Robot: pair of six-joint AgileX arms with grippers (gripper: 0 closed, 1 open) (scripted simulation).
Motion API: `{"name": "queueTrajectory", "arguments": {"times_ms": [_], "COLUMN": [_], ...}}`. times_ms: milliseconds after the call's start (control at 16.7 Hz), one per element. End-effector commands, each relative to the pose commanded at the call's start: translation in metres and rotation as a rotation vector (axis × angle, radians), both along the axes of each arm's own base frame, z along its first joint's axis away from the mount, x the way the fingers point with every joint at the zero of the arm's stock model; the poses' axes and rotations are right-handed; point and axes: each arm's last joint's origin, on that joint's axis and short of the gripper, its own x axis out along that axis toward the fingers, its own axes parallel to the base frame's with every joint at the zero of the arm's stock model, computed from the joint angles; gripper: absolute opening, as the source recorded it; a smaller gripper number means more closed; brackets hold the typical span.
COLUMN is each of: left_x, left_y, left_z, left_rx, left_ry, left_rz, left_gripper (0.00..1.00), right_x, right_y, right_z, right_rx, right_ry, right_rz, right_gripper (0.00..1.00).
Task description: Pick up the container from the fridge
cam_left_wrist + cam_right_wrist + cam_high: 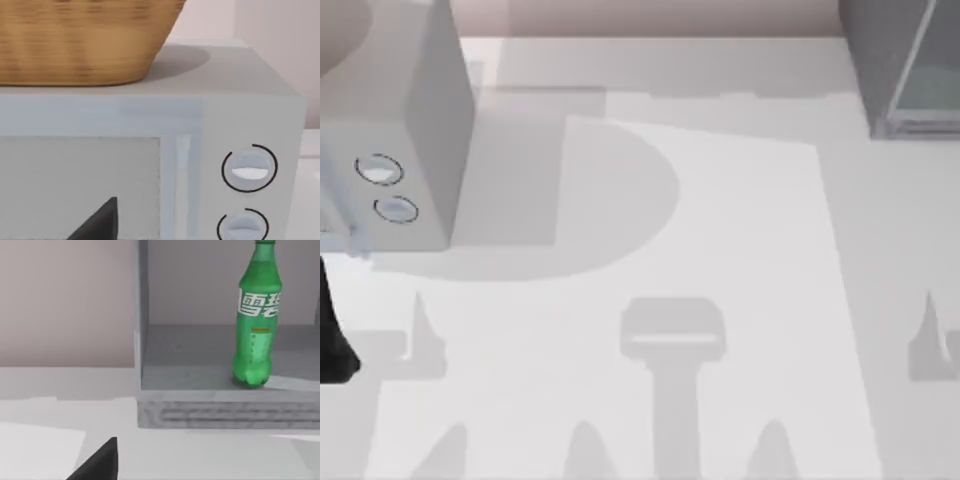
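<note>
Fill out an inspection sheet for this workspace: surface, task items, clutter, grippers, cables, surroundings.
Surface: pale table crossed by grey shadows.
Job's things: green container stands upright on the floor of the fridge, whose front is open toward the right wrist camera. In the top view the fridge sits at the table's far right corner.
Clutter: light grey box with two round dials at the far left; a wicker basket rests on top of it.
Grippers: a dark tip of the left gripper faces the dial box; a dark tip of the right gripper faces the fridge, apart from the container.
Cables: nothing seen.
Surroundings: plain pale wall behind the table.
</note>
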Motion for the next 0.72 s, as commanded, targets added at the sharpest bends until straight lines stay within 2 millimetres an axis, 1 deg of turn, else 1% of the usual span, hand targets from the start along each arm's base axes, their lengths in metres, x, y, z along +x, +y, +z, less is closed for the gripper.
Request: {"name": "queueTrajectory", "arguments": {"times_ms": [240, 420, 600, 720], "left_x": [0.0, 0.0, 0.0, 0.0], "left_y": [0.0, 0.0, 0.0, 0.0], "left_z": [0.0, 0.0, 0.0, 0.0], "left_rx": [0.0, 0.0, 0.0, 0.0], "left_ry": [0.0, 0.0, 0.0, 0.0], "left_rz": [0.0, 0.0, 0.0, 0.0], "left_gripper": [1.0, 1.0, 1.0, 1.0], "right_x": [0.002, 0.009, 0.024, 0.038], "right_y": [-0.001, -0.005, -0.013, -0.021], "right_z": [0.002, 0.009, 0.017, 0.018], "right_rx": [-0.001, -0.007, -0.015, -0.016], "right_ry": [-0.004, -0.019, -0.034, -0.023], "right_rz": [0.0, -0.003, -0.007, -0.008], "right_gripper": [1.0, 1.0, 1.0, 1.0]}}
